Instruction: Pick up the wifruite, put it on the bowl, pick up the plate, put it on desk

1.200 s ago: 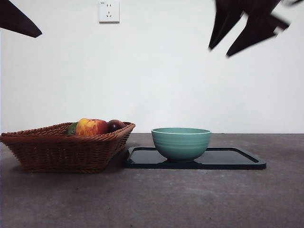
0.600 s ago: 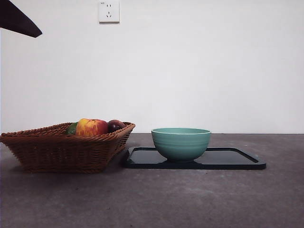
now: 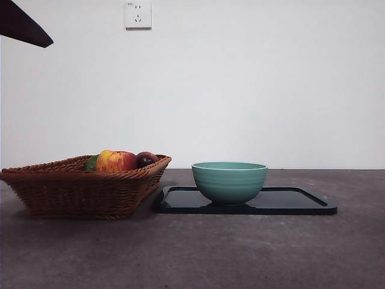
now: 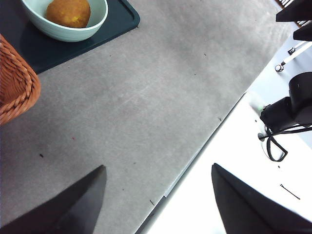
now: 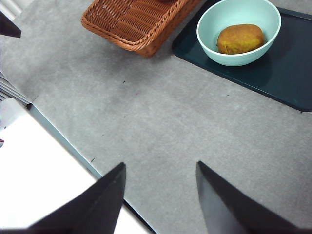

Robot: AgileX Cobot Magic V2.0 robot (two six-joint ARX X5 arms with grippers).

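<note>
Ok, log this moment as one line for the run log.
wifruite: in bowl | bowl: on black tray | left pincer: open, above desk | right pincer: open, holding nothing

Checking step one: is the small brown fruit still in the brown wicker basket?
No, the small brown fruit lies inside the teal-green bowl on the dark tray.

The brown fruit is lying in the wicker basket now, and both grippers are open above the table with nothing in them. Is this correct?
Not quite. The brown fruit lies in the teal bowl on the dark tray, not in the wicker basket; both wrist views show it. The rest holds: the left gripper and the right gripper are open above the table with nothing in them.
</note>
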